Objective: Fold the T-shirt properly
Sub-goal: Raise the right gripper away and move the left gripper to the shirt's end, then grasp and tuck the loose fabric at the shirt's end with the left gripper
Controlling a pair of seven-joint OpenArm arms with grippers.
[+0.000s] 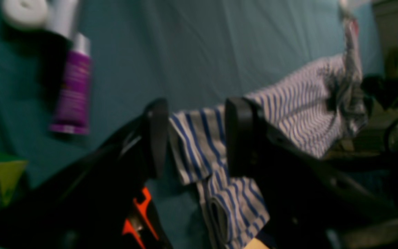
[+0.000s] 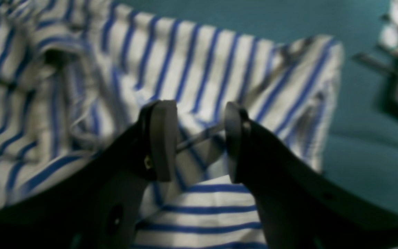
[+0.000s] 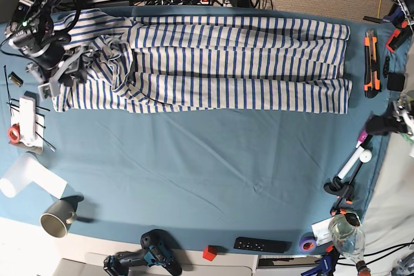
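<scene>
My right pincer [image 2: 199,140] hangs with its jaws parted and nothing clamped between them, the arm angled down at the base view's upper left. My left pincer [image 1: 196,136] also gapes, empty.

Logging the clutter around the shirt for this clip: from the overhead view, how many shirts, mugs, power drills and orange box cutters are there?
T-shirt: 1
Mug: 1
Power drill: 1
Orange box cutter: 1
Total: 4
</scene>
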